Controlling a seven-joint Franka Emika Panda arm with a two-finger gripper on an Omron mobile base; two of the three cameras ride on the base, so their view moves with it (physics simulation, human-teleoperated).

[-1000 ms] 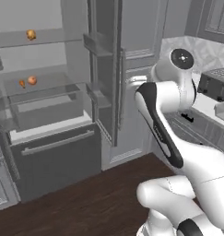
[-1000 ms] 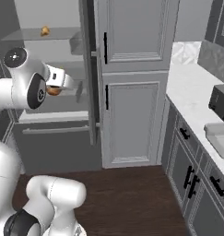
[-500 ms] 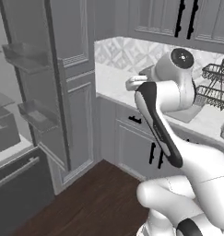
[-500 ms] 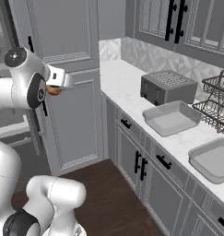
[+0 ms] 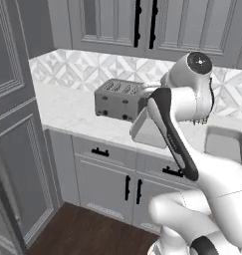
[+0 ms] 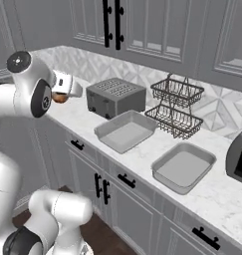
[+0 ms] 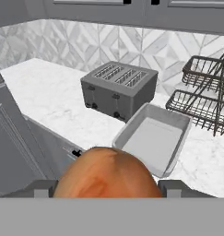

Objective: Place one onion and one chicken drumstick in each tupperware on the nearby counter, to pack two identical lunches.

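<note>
Orange-brown onion [image 7: 108, 173] clamped between the two fingertips of the hand [image 7: 109, 186], raised above the front edge of the white marble bench [image 6: 142, 154] and apart from its surface, also glimpsed under the hand's white housing in the right base view [image 6: 59, 97]. Ahead on the bench, a grey slotted toaster [image 7: 119, 89] by the patterned backsplash, with one light-grey tupperware [image 7: 153, 138] just in front of it and a second tupperware [image 6: 183, 167] farther right, a two-tier wire basket [image 6: 176, 106] behind them. Both trays bare inside.

Toaster [image 7: 119, 87] just behind open tupperware [image 7: 152, 138]
</note>
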